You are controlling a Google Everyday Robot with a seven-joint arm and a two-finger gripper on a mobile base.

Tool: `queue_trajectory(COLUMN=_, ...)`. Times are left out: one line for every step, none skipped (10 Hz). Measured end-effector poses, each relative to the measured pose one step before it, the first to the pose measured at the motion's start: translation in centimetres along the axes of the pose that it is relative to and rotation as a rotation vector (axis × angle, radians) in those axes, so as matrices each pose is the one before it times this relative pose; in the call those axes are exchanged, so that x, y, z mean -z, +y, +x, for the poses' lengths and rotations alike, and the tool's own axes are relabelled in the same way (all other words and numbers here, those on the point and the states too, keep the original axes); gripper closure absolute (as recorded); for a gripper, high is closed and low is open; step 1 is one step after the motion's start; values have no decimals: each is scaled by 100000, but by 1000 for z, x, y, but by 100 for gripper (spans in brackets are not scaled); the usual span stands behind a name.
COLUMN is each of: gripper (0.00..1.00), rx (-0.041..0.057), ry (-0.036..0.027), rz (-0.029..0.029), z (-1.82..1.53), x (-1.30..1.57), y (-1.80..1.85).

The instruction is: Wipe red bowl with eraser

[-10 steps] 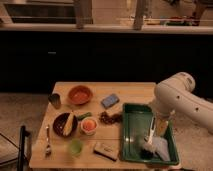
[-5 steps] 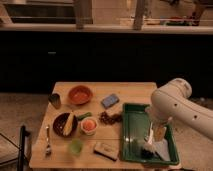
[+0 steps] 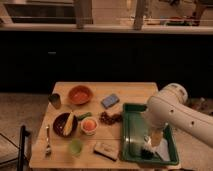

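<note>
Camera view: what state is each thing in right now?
red bowl, upright, empty.
eraser, lying flat, ungrasped.
claw, above the green tray.
dark bowl, upright, holding yellow food.

Matt wooden table, glossy green plastic tray — claw over it.
</note>
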Motion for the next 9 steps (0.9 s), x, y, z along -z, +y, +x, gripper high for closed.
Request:
queue_trajectory(gripper=20, rx=1067, ry=-148, rz=-326, z=-644, x=-11, y=468)
queue_trajectory(gripper=20, rx=873, ry=-367, rz=-112, z=-772, x=-57, y=243)
queue_trajectory(gripper=20, rx=1463, ry=-585, rz=-123, z=-1070, x=-32, y=356)
queue_trajectory(gripper=20, rx=914, ry=-123, rz=-103, z=-511, x=57, y=382)
queue_trajectory(gripper=20, rx=1085, ry=-185, rz=-141, z=-670, x=-64, y=367)
queue_trajectory(gripper=20, rx=1353, ry=-477, rz=-258, z=-948, x=-29, y=329)
queue_trajectory(gripper=20, rx=362, ry=-62, rz=-208, z=-333, x=-11, y=196)
queue_trajectory(gripper=20, rx=433, ry=-163, rz=-142, z=-645, x=-179, y=109)
queue_trajectory(gripper=20, rx=1016, ry=-873, rz=-186, z=-1246, x=-249, y=373)
